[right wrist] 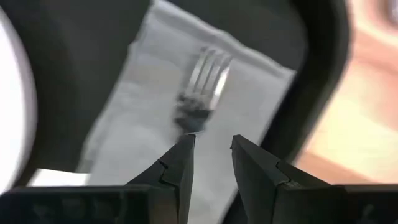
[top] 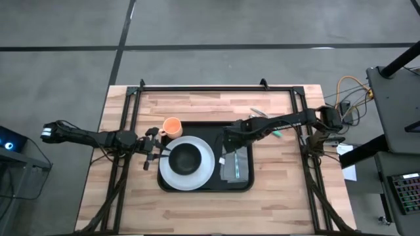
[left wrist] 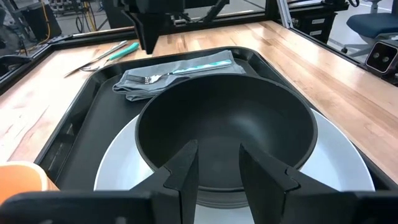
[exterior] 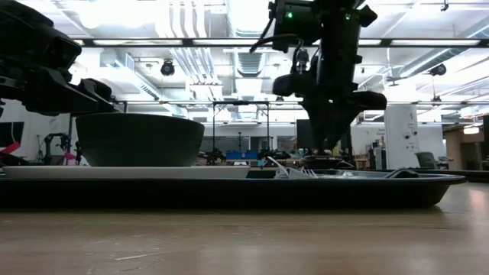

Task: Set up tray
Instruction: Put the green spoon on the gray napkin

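- Right gripper [right wrist: 211, 155]: positioned over the tray's napkin side, directly above the fork; its two fingers stand a narrow gap apart and hold nothing.
- Left gripper [left wrist: 217, 168]: at the tray's opposite side, beside the plate's rim and facing the bowl; fingers slightly parted, nothing between them.
- Tray [top: 199, 127]: black, rectangular, with rounded corners and a low rim; it lies flat near the middle of the wooden table [top: 197, 210].
- White plate [top: 168, 174]: round, resting inside the tray on the half nearer the left arm.
- Black bowl [top: 186, 157]: upright and centred on the plate.
- Napkin [top: 235, 172]: grey, folded, lying flat in the tray's other half, beside the plate.
- Fork [right wrist: 205, 78]: laid on the napkin, tines visible in the right wrist view.
- Orange cup [top: 172, 126]: in the tray's corner, near the left gripper.
- Utensils [left wrist: 102, 56]: one with a teal handle, on the bare table beyond the tray's far rim.
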